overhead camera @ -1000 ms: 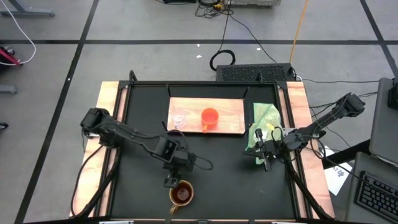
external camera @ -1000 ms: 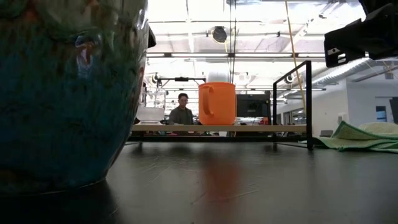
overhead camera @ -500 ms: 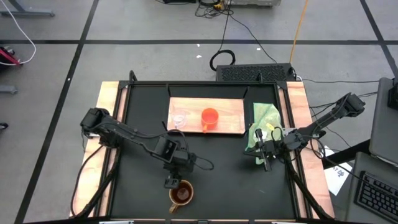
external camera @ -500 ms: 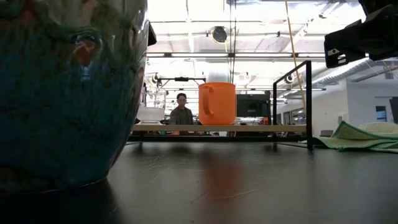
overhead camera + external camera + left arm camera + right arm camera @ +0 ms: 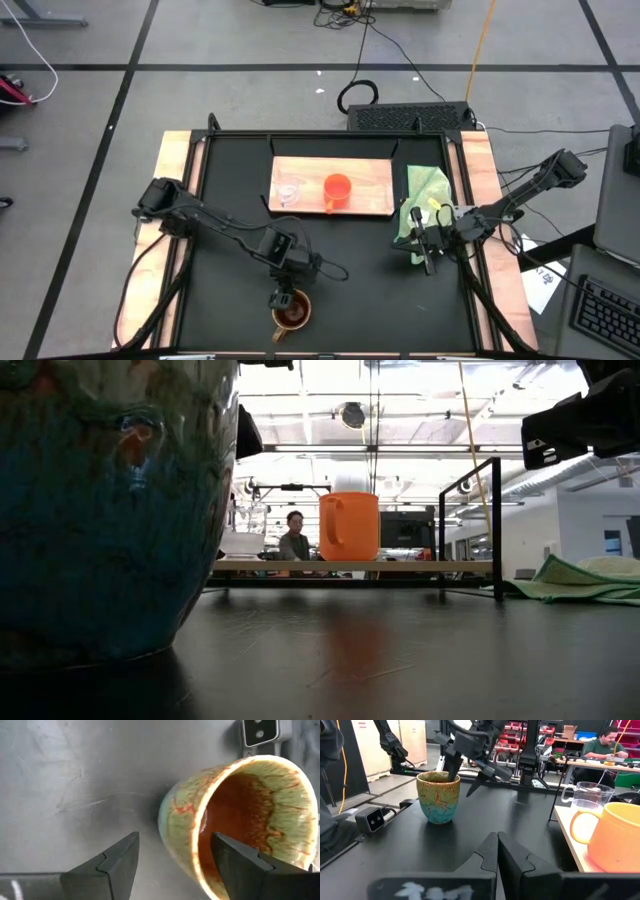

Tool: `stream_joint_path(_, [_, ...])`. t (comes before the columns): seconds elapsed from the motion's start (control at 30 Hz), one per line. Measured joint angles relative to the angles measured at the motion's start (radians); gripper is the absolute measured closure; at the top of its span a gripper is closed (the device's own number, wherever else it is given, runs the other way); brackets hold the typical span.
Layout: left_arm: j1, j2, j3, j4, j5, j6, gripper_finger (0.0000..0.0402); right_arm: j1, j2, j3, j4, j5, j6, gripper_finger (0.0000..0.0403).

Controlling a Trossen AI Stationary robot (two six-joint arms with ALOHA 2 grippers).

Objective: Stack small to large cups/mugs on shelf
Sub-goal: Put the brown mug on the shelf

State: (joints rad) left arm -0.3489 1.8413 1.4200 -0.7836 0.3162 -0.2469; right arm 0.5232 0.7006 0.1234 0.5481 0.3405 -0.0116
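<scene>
A light green cloth [image 5: 424, 200] lay crumpled at the right of the black tabletop [image 5: 350, 270] in the high view, and showed again at the right edge of the low view [image 5: 585, 581]. Above the table's top edge sat a dark, keyboard-like unit [image 5: 412, 117], with a black cable [image 5: 357, 95] looped on the grey floor [image 5: 250, 50] just left of it. A small grey camera block [image 5: 372, 819] rested on the tabletop at the left of the right wrist view. In that view's upper right, a person [image 5: 602, 745] in green sat at a far bench.
</scene>
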Motion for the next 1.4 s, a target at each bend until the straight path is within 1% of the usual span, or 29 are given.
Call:
stream_joint_path(0.17, [0.000, 0.000, 0.000, 0.010, -0.001, 0.026, 0.0158, 0.000, 0.000, 0.000, 0.000, 0.000, 0.000, 0.0403])
stream_joint_path(0.27, [0.000, 0.000, 0.000, 0.005, -0.001, 0.045, 0.0182, 0.000, 0.000, 0.000, 0.000, 0.000, 0.000, 0.0403])
stream_joint_path(0.37, [0.007, 0.000, -0.007, 0.005, 0.000, 0.061, 0.0234, 0.000, 0.000, 0.000, 0.000, 0.000, 0.000, 0.0403])
stream_joint_path(0.57, [0.034, 0.000, -0.016, 0.007, 0.000, 0.067, 0.0364, 0.000, 0.000, 0.000, 0.000, 0.000, 0.003, 0.0403])
stream_joint_path(0.6, [0.037, 0.000, -0.017, 0.009, 0.001, 0.069, 0.0376, 0.000, 0.000, 0.000, 0.000, 0.000, 0.003, 0.0403])
stream_joint_path(0.83, [0.038, 0.001, -0.018, 0.065, -0.021, 0.058, 0.0376, 0.000, 0.000, 0.000, 0.000, 0.000, 0.003, 0.0403])
stream_joint_path(0.9, [0.037, 0.001, -0.018, 0.096, -0.053, 0.039, 0.0376, 0.000, 0.000, 0.000, -0.001, 0.000, 0.003, 0.0403])
stream_joint_path(1.13, [0.040, -0.021, -0.018, 0.150, -0.223, -0.088, 0.0376, 0.000, 0.000, 0.000, -0.008, 0.000, 0.003, 0.0403])
stream_joint_path(1.27, [0.047, -0.022, -0.018, 0.158, -0.245, -0.199, 0.0376, 0.000, 0.001, 0.000, -0.007, 0.000, 0.003, 0.0403])
stream_joint_path(1.4, [0.047, -0.022, -0.018, 0.163, -0.247, -0.258, 0.0376, 0.000, 0.001, 0.000, -0.007, 0.000, 0.003, 0.0403])
